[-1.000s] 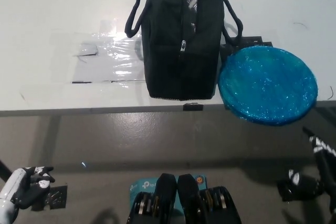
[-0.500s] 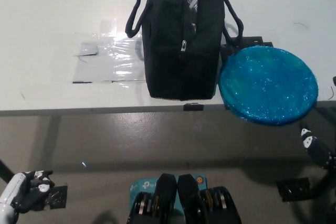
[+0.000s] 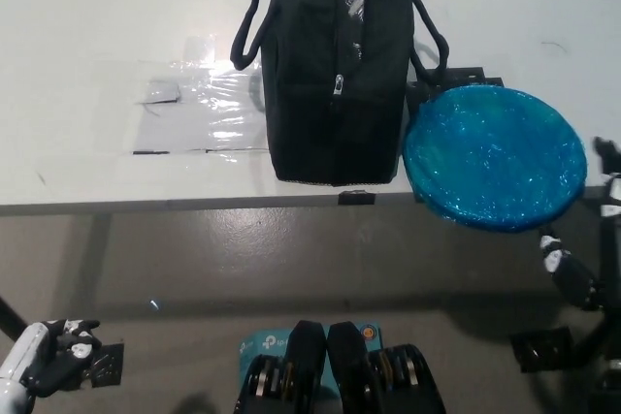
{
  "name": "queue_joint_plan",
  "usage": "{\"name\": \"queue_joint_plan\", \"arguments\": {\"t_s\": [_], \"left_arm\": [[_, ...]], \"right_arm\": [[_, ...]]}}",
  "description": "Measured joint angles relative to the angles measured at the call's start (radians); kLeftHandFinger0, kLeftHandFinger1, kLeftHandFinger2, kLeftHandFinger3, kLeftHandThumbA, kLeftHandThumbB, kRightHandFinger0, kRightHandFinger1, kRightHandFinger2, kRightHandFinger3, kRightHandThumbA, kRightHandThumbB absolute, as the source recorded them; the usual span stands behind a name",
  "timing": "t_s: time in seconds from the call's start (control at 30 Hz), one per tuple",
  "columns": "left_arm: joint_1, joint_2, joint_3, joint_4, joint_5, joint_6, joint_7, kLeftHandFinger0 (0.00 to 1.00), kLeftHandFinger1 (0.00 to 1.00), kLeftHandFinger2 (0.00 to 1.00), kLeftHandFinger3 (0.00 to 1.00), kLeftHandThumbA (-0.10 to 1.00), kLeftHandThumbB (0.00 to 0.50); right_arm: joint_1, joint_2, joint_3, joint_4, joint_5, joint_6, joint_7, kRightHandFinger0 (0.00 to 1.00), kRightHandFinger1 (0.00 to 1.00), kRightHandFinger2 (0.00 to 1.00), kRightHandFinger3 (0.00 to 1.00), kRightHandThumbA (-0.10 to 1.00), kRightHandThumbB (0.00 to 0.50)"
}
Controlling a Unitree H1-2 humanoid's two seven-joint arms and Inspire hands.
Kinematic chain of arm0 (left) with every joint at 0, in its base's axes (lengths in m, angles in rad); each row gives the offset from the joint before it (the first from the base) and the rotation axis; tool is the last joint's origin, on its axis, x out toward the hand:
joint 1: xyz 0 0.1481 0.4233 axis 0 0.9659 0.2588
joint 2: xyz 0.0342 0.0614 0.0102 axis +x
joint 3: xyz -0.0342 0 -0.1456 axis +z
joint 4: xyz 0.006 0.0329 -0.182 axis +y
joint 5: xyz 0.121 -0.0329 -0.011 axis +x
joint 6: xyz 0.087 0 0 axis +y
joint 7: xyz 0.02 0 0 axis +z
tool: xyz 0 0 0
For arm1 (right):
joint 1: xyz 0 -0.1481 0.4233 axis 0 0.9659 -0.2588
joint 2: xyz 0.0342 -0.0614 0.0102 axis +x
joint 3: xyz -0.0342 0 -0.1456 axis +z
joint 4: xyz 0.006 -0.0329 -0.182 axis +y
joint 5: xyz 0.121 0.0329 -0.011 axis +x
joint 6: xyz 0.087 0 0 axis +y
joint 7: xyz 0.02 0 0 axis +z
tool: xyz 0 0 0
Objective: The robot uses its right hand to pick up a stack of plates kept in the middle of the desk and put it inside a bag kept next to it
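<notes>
Approaching from the lower right, the black right robot hand sits at the picture's edge, below and just beside the round, glossy blue stack of plates; its fingers appear spread on either side of the rim and it holds nothing, though much of it is cut off by the frame. The stack lies flat on the white worktop, with its near edge overhanging the worktop's front edge. Its left rim touches, or nearly touches, the tall black fabric bag with looped handles, which stands upright at the middle of the worktop. A silvery lining shows at the top of the bag, so its mouth is probably open, but how wide cannot be told. A sheet of clear film is taped flat to the left of the bag. The white left robot hand rests low at the lower left, fingers curled on nothing.

Risks, as judged: an upward nudge on the overhanging rim could tip the stack off the worktop; a pinch on the slick edge may lift only some plates; the stack looks wider than the bag's narrow top, so insertion may snag or topple the bag.
</notes>
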Motion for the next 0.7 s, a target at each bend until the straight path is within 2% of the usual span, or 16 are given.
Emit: {"name": "queue_joint_plan", "arguments": {"t_s": [0.2, 0.3, 0.33, 0.37, 0.47, 0.57, 0.7], "left_arm": [[0.0, 0.0, 0.0, -0.001, 0.002, 0.003, -0.001, 0.59, 0.65, 0.77, 0.81, -0.1, 0.052], [0.0, 0.001, 0.001, -0.004, 0.002, 0.006, -0.003, 0.59, 0.66, 0.78, 0.82, -0.1, 0.056], [-0.001, 0.001, 0.001, -0.004, 0.002, 0.006, -0.004, 0.61, 0.67, 0.79, 0.82, -0.1, 0.052], [-0.001, 0.001, 0.001, -0.004, 0.002, 0.007, -0.006, 0.6, 0.66, 0.77, 0.81, -0.1, 0.068], [-0.002, 0.001, 0.001, -0.004, 0.002, 0.007, -0.009, 0.59, 0.65, 0.76, 0.79, -0.1, 0.076], [-0.002, 0.001, 0.003, -0.004, 0.001, 0.007, -0.013, 0.59, 0.65, 0.78, 0.79, -0.1, 0.059], [-0.002, 0.001, 0.003, -0.004, 0.002, 0.007, -0.018, 0.6, 0.66, 0.78, 0.8, -0.1, 0.063]], "right_arm": [[-0.105, -0.116, 0.066, 0.09, -0.025, -0.044, 0.044, 1.0, 1.0, 1.0, 1.0, 0.96, 0.5], [-0.137, -0.145, 0.08, 0.107, -0.034, -0.051, 0.067, 1.0, 1.0, 1.0, 1.0, 0.93, 0.5], [-0.144, -0.15, 0.083, 0.11, -0.035, -0.054, 0.072, 1.0, 1.0, 1.0, 1.0, 0.91, 0.5], [-0.15, -0.153, 0.085, 0.114, -0.036, -0.058, 0.076, 1.0, 1.0, 1.0, 1.0, 0.92, 0.5], [-0.156, -0.157, 0.089, 0.131, -0.041, -0.069, 0.084, 1.0, 1.0, 1.0, 1.0, 0.95, 0.5], [-0.156, -0.162, 0.092, 0.144, -0.045, -0.075, 0.094, 1.0, 1.0, 1.0, 1.0, 0.95, 0.5], [-0.155, -0.164, 0.094, 0.145, -0.048, -0.082, 0.108, 1.0, 1.0, 1.0, 1.0, 0.95, 0.5]]}}
